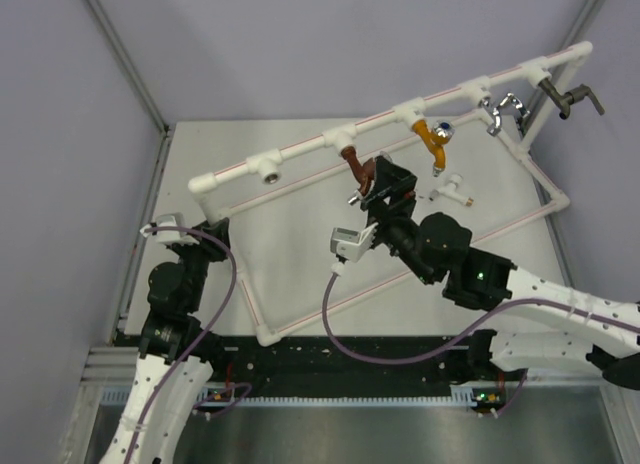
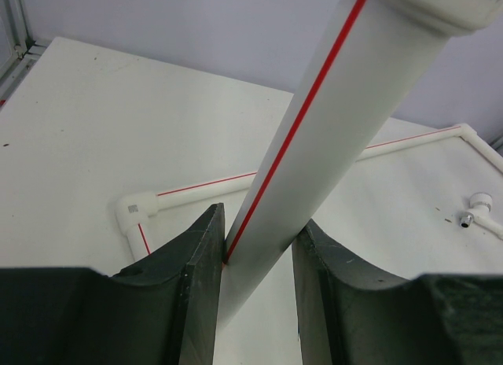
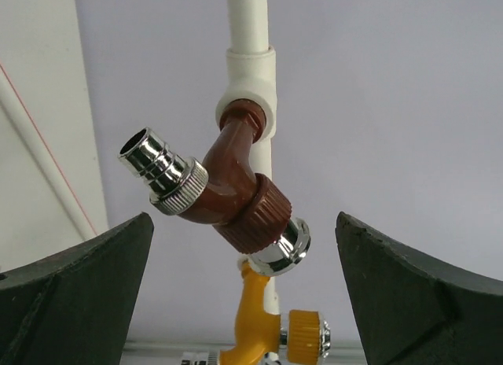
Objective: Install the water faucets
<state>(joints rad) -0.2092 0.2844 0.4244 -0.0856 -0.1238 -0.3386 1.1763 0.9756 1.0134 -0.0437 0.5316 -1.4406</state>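
**Right claw (image 3: 244, 223) spread about the brown faucet (image 3: 232, 196); left claw (image 2: 255, 251) pinching the pipe frame (image 2: 314, 145).**

In the top view's centre, the brown faucet sits in a tee socket on the frame's upper rail. The wrist view shows it between the wide-apart fingers (image 3: 78, 278), touching neither. A yellow faucet (image 1: 432, 139) hangs on the same rail, further right. The white faucet (image 1: 452, 189) lies on the tabletop (image 1: 290, 254), right of centre. At the left, the other claw clamps a red-striped pipe.
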